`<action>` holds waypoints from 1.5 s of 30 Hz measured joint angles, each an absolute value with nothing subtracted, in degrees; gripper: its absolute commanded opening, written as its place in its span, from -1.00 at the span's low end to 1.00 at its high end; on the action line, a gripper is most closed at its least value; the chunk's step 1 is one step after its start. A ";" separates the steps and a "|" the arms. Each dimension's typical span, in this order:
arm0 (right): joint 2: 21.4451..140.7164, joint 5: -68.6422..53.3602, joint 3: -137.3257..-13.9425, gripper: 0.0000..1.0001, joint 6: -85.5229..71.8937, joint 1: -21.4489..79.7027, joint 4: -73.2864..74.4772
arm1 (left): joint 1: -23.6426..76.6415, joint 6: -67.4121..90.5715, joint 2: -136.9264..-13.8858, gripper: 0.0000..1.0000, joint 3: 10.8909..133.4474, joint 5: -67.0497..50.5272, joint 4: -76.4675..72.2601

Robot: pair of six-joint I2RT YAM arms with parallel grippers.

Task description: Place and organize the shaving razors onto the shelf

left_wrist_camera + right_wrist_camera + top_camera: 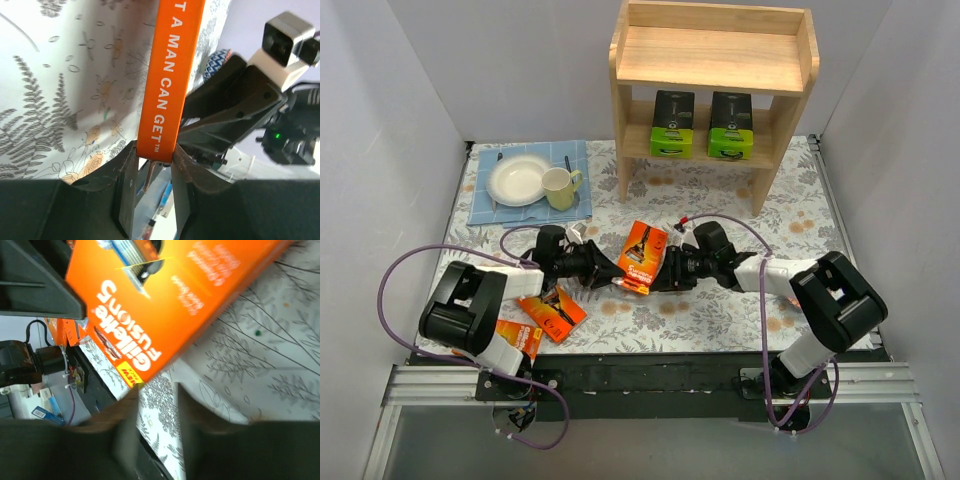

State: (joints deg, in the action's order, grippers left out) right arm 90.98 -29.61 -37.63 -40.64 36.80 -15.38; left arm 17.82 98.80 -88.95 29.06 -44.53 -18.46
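Orange razor pack (642, 257) is pinched edgewise in the left gripper (154, 152), its corner just beyond the narrowly parted right gripper (157, 395).

The shelf (710, 55) stands at the back of the table (720, 200), right of centre. On its lower tier, a razor pack (672, 124) sits left of a second pack (730, 126). Back left, a plate (519, 181) and a mug (560, 187) rest on a mat (485, 205). A centre pack (642, 257) is mid-table, between the left gripper (613, 272) and the right gripper (665, 270). Two front packs (552, 312) (517, 338) lie front left.
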 measured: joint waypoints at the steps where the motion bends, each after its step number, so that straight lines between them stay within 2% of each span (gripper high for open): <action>1: 90.28 -29.74 -37.76 0.17 -39.66 36.18 -13.91 | 17.82 97.82 -88.47 -1.00 29.23 -45.01 -18.06; 2: 89.41 -29.82 -37.98 0.26 -38.30 35.20 -12.23 | 17.82 96.75 -87.96 -1.00 29.32 -45.36 -17.69; 5: 86.70 -30.44 -39.35 0.38 -32.84 30.89 -6.85 | 17.80 92.68 -85.36 -1.00 29.93 -46.81 -15.38; 10: 83.26 -32.12 -45.04 0.30 -21.96 21.96 6.20 | 17.80 83.13 -78.94 -1.00 33.54 -51.40 -7.77; 11: 82.41 -32.16 -46.06 0.19 -19.49 20.51 9.17 | 17.80 81.10 -77.25 -1.00 35.29 -52.84 -5.45; 16: 78.26 -32.08 -48.23 -0.03 -11.03 18.81 19.92 | 17.80 73.17 -73.25 -1.00 47.16 -58.26 3.53; 19: 76.34 -31.75 -48.23 -0.44 -7.33 18.81 24.36 | 17.56 70.89 -73.73 -1.00 58.83 -58.59 7.92; 20: 75.96 -31.66 -48.23 -0.73 -6.72 18.81 25.26 | 17.28 70.87 -74.37 -1.00 63.35 -58.00 8.71; 23: 74.87 -31.48 -48.21 -0.97 -4.14 18.81 27.18 | 16.19 73.56 -76.66 -1.00 75.96 -53.58 9.85; 27: 73.56 -30.76 -48.12 -0.97 -2.66 18.79 27.49 | 15.00 81.82 -84.14 -1.00 94.06 -45.93 8.47; 31: 71.55 -29.28 -47.24 -0.97 -1.76 18.72 27.27 | 14.50 90.45 -90.98 -1.00 103.11 -39.88 6.63; 38: 70.70 -27.35 -45.69 -0.97 0.25 18.37 27.31 | 14.72 105.78 -100.07 -1.00 106.34 -32.32 6.35; 43: 70.52 -26.37 -44.75 -0.97 1.39 17.89 27.29 | 15.75 111.94 -101.97 -0.99 108.71 -29.65 6.48; 45: 70.30 -25.93 -44.31 -0.97 1.72 17.61 27.29 | 16.08 112.68 -102.10 -0.72 109.62 -27.92 7.46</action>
